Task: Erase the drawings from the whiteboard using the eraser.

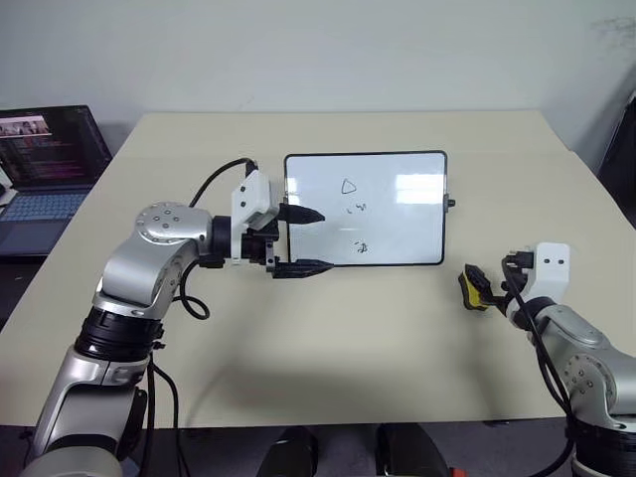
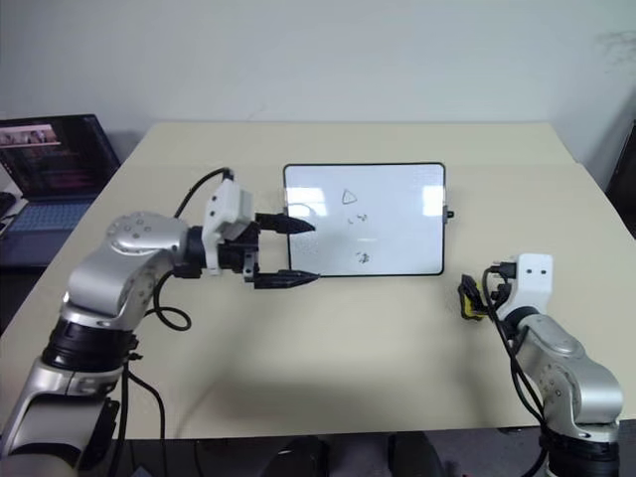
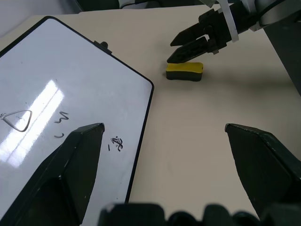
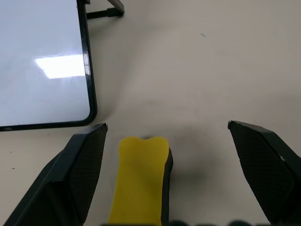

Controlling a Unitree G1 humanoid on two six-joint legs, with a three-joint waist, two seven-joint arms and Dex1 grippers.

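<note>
From my head camera, my left arm reaches in from the left with the forearm bent across toward the right, and my left gripper [image 1: 301, 240] hangs with its two black fingers spread apart, one over the left edge of the whiteboard [image 1: 397, 169], the other just off its lower left corner. It holds nothing. The whiteboard stands propped up near the middle of the beige table [image 1: 328, 348], and the drawings [image 1: 352, 213] sit toward its centre: a small triangle above, two scribbles below. My right gripper [image 1: 484, 283] sits low at the table's right side, right by the yellow eraser [image 1: 470, 291], which lies on the table just off the board's lower right corner. A laptop [image 1: 50, 164] stands open at the far left, and a plain pale wall [image 1: 318, 50] closes the room behind.

Through my left wrist camera, my own fingers [image 3: 70, 174] stand wide, bracketing the board's corner and bare table. The eraser lies beyond, with my right gripper's tips poised just above it.

Through my right wrist camera, my fingers [image 4: 80, 165] are fully apart with the eraser between them, nearer one finger, untouched by either. The board's rounded corner lies just ahead.
</note>
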